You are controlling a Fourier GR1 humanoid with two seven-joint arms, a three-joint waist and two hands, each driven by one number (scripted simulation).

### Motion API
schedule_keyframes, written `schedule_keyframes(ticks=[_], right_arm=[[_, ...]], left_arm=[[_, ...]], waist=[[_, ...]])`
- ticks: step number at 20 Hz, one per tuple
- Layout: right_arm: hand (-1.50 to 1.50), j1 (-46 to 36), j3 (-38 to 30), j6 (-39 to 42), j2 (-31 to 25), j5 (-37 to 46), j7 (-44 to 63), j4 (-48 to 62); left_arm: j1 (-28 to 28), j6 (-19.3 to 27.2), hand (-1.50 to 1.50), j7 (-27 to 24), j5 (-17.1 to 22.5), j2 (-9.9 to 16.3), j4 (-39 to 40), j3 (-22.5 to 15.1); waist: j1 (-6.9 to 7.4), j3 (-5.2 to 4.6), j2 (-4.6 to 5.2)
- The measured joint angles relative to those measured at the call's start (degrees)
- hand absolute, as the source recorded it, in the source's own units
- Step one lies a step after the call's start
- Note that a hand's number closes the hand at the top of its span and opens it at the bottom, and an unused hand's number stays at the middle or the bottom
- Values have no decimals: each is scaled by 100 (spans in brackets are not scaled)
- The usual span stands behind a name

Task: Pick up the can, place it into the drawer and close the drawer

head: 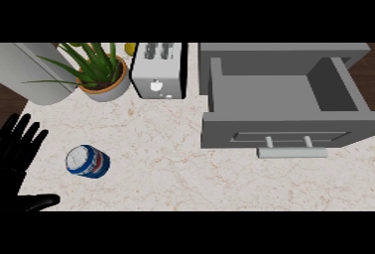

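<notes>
Nothing is done yet: the can (88,161) stands near the counter's left edge, the drawer (282,101) gapes open, and the left hand (20,149) rests with fingers spread wide, holding nothing.

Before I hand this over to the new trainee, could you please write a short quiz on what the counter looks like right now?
1. True or false: the drawer stands open with nothing in it.
2. What stands between the plant and the drawer? A) toaster B) kettle C) bowl
3. Which hand is nearest the can, and does it hold it?

Key
1. True.
2. A, the toaster.
3. The left hand, open at the view's left edge, apart from the can; the right hand does not show.
</notes>
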Motion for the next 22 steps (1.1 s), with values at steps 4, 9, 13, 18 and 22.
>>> schedule_keyframes(ticks=[4,9,13,18,22], right_arm=[[-150,35,-162,57,38,-154,208,-203],[-150,-42,-322,180,52,-272,332,-189],[-150,-73,-372,288,141,-221,342,-194],[-150,-68,-491,381,211,-255,443,-271],[-150,-78,-627,578,193,-334,393,-157]], left_arm=[[121,-78,-150,-461,-359,-165,312,-136],[139,-184,-150,-1060,-618,-204,1026,-71],[-107,-141,-150,-1561,-829,-154,1758,38],[-116,-272,-150,-2291,-911,-64,2557,234],[-169,-317,-150,-2782,-1043,6,3173,308]], waist=[[6,0,-1],[7,0,1],[3,-1,2],[4,-1,2],[4,-1,1]])
